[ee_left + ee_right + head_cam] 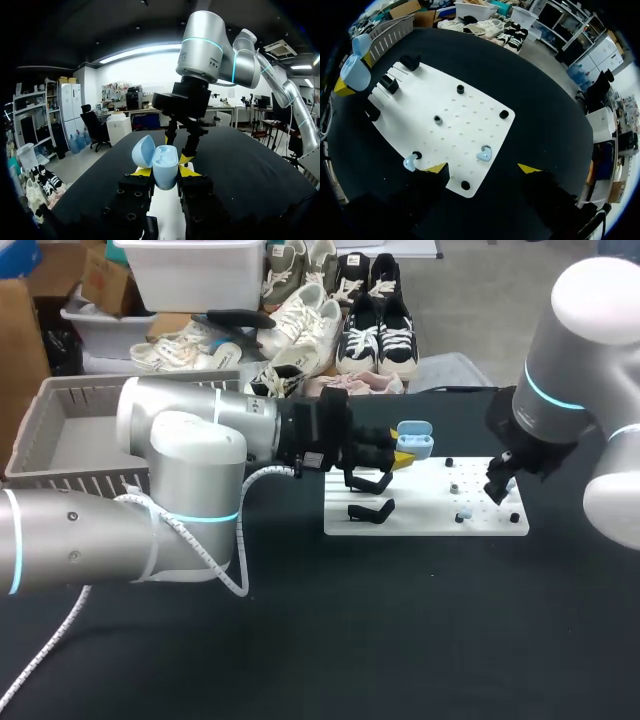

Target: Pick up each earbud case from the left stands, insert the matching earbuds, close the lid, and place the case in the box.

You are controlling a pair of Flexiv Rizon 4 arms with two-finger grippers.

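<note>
The left gripper [165,172] is clamping the open blue case [164,165].
The case is hovering at the board's [420,522] twelve o'clock edge; the right gripper [482,170], spread wide and empty, is hanging over two earbuds [484,153] on the board's right half.

Table [400,640]: black cover, flat. A white board [420,523] lies flat on it, right of centre, with its long side running left-right. The right wrist view shows a grid of small holes [470,135] across the board's middle and right part. Five short round black pegs [460,89] stand upright on the board's right half, well apart from each other:
- one mid far edge
- one at the far right corner
- one at the near right corner
- one by the near edge, toward the middle
- one inside the hole grid, greyish on top

The head view shows only four of them; the far right corner one is hidden there.
</note>
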